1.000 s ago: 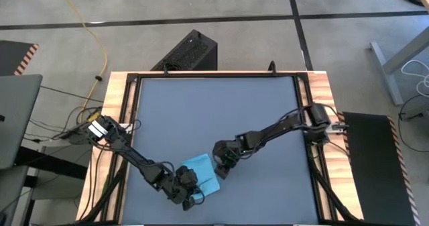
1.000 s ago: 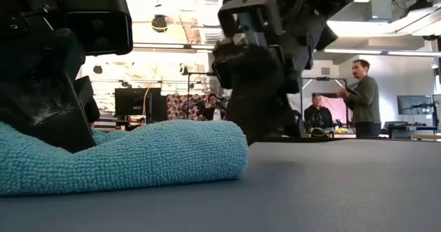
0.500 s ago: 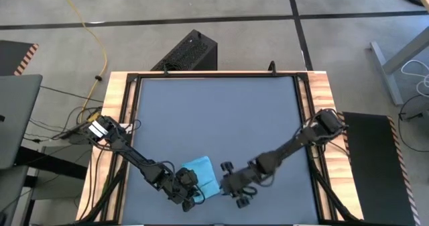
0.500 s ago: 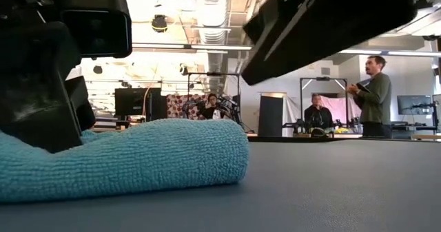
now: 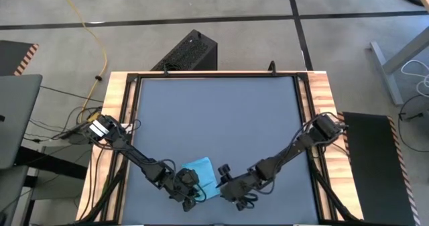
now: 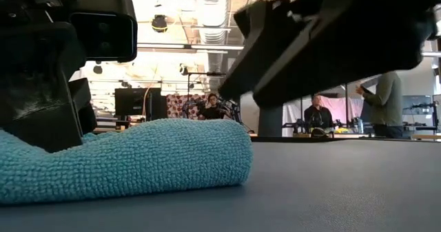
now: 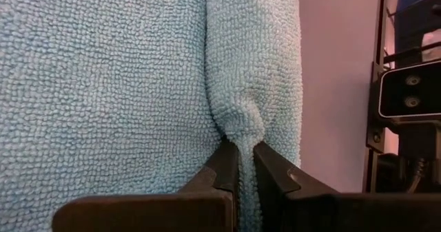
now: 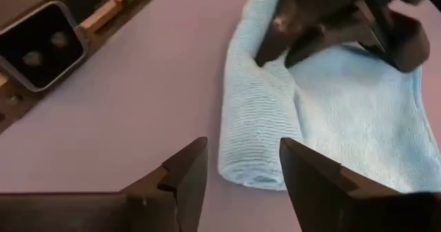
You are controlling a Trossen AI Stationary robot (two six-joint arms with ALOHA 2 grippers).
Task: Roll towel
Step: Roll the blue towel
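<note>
**Blue towel half rolled near the table's front edge**

Blue terry towel (image 5: 202,177) lies by the front edge of the table (image 5: 214,112), its front end turned into a roll, the flat part reaching back. Arms cover much of it from above; in the low view only the roll's rounded end shows, with dark, blurred arm parts cutting off the rest.

The left gripper (image 7: 246,156) sits at the towel's left end, fingers pressed together on a pinch of the roll. The right gripper (image 8: 241,164) hovers just beside the roll's right end, fingers half open, holding nothing.

A second ago the right gripper sat behind the towel's right corner; it has since swung round to the front. The left has stayed clamped. No writing can be read.
</note>
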